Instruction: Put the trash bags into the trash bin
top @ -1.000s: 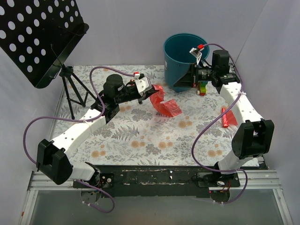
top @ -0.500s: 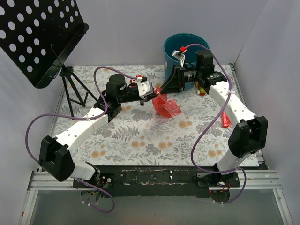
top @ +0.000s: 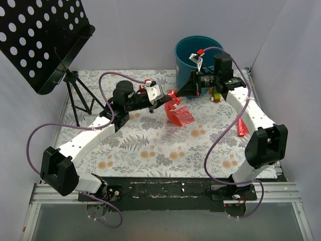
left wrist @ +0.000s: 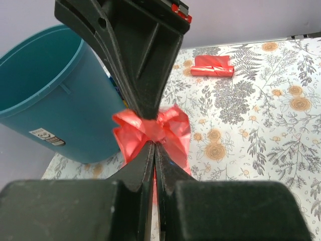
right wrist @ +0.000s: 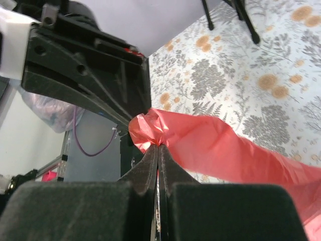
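A crinkly red trash bag (top: 179, 114) hangs just above the floral table, in front of the teal trash bin (top: 183, 56). My left gripper (top: 168, 100) and right gripper (top: 178, 93) meet tip to tip at its bunched top, both shut on the film. In the left wrist view the left gripper (left wrist: 154, 144) pinches the trash bag (left wrist: 173, 125), with the trash bin (left wrist: 45, 95) behind on the left. The right wrist view shows the right gripper (right wrist: 158, 146) clamping the trash bag (right wrist: 225, 145). A second, rolled trash bag (top: 242, 125) (left wrist: 211, 66) lies at the table's right side.
A black perforated music stand (top: 40, 40) on a tripod (top: 76, 95) fills the back left corner. Small coloured blocks (top: 216, 95) sit by the bin's right foot. White walls close the table at the back and on both sides.
My right gripper left the bin's side, swung left to the bag's top, opened, then shut on it opposite the left gripper. The left arm kept its grip and shifted slightly right.
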Controlling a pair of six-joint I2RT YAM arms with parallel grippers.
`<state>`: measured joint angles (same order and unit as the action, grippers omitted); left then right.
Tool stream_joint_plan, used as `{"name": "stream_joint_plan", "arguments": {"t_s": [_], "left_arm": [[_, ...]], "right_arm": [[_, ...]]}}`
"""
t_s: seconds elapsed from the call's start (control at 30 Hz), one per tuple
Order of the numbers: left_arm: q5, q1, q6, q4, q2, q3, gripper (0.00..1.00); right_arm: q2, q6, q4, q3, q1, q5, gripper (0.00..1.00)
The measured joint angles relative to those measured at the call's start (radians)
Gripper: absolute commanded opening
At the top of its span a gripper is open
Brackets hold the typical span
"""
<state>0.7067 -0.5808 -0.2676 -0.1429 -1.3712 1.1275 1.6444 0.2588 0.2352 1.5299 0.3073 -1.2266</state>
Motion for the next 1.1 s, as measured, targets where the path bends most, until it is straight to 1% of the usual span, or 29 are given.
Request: {"name": "stream_joint_plan", "arguments": {"t_s": [0.2,0.3,0.37,0.43,0.47,0.53,0.57,0.7,0.93,1.1], "left_arm": [[-0.035,0.008,-0.011,0.004,0.060,-0.045,0.00],[-0.038,0.010,-0.021,0.000,0.068,-0.048,0.00],[-0.037,0.010,-0.035,0.000,0.067,-0.048,0.13],[-0.029,0.010,-0.049,-0.010,0.058,-0.048,0.22],[-0.024,0.010,-0.055,-0.016,0.050,-0.045,0.28],[-0.014,0.009,-0.067,-0.019,0.025,-0.031,0.34],[-0.010,0.007,-0.074,-0.022,0.005,-0.017,0.36],[-0.010,0.001,-0.111,-0.040,-0.051,0.016,0.38],[-0.010,-0.003,-0.176,-0.080,-0.114,0.070,0.34],[0.000,-0.005,-0.194,-0.099,-0.139,0.100,0.31]], "right_arm": [[0.000,0.004,0.010,-0.021,-0.079,0.035,0.01],[0.000,0.018,0.008,-0.021,-0.100,0.042,0.01],[0.000,0.029,0.007,-0.021,-0.098,0.040,0.01],[0.000,0.043,0.000,-0.021,-0.094,0.031,0.01],[0.000,0.051,-0.003,-0.021,-0.091,0.025,0.01],[0.000,0.061,-0.007,-0.021,-0.086,0.018,0.01],[0.000,0.067,-0.008,-0.021,-0.083,0.016,0.01],[0.000,0.079,-0.015,-0.021,-0.076,0.011,0.01],[-0.002,0.080,-0.027,-0.029,-0.058,0.011,0.01],[-0.005,0.082,-0.029,-0.053,-0.051,0.011,0.01]]}}
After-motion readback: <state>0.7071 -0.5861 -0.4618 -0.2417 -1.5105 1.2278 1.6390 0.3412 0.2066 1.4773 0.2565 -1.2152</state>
